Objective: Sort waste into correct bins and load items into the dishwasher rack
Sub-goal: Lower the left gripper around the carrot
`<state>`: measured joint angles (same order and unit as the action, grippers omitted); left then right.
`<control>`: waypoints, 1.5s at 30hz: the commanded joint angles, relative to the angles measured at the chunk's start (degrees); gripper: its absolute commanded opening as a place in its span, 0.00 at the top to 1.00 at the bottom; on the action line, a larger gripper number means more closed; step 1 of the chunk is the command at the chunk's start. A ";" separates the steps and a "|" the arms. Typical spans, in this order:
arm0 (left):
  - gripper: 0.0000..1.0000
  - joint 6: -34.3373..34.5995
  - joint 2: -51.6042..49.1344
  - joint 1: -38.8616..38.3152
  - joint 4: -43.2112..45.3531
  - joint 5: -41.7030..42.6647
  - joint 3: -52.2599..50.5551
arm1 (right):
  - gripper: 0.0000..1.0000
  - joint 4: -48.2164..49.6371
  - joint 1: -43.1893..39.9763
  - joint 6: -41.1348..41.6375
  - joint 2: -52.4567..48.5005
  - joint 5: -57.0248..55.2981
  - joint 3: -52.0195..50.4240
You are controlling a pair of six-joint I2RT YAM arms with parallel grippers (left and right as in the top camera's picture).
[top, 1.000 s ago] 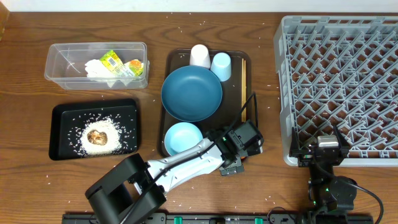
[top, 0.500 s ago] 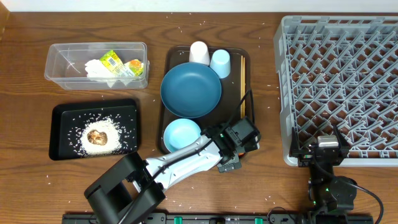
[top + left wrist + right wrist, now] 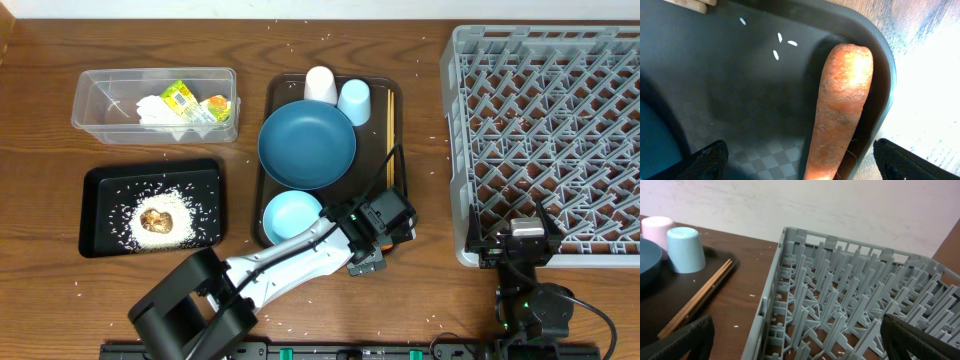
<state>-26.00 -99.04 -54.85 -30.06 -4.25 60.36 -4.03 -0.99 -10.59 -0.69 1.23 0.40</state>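
Note:
An orange carrot (image 3: 840, 110) lies along the front inner edge of the brown serving tray (image 3: 740, 100). My left gripper (image 3: 807, 165) is open and straddles its lower end, one fingertip on either side. From overhead the left gripper (image 3: 375, 238) covers the tray's front right corner and hides the carrot. My right gripper (image 3: 800, 345) is open and empty at the front left corner of the grey dishwasher rack (image 3: 545, 140). On the tray stand a dark-blue dish (image 3: 307, 146), light-blue bowl (image 3: 293, 218), white cup (image 3: 321, 87), pale-blue cup (image 3: 354, 101) and chopsticks (image 3: 391, 130).
The clear tub (image 3: 100, 100) at the back left holds a white tissue (image 3: 155, 112) and a yellow-green wrapper (image 3: 180, 97). The black tray (image 3: 100, 190) in front of it holds rice (image 3: 135, 225) around a brown lump (image 3: 158, 218). Loose grains dot the table.
My left gripper has edged slightly left and back over the tray's corner. The right arm has not moved.

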 commanded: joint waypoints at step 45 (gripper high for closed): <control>0.07 -2.71 -3.06 4.44 4.48 8.13 -0.15 | 0.01 -0.26 -0.48 0.24 0.35 -0.37 -0.04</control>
<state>-27.97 -101.43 -50.57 -25.56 3.09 60.36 -4.03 -0.99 -10.59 -0.69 1.23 0.40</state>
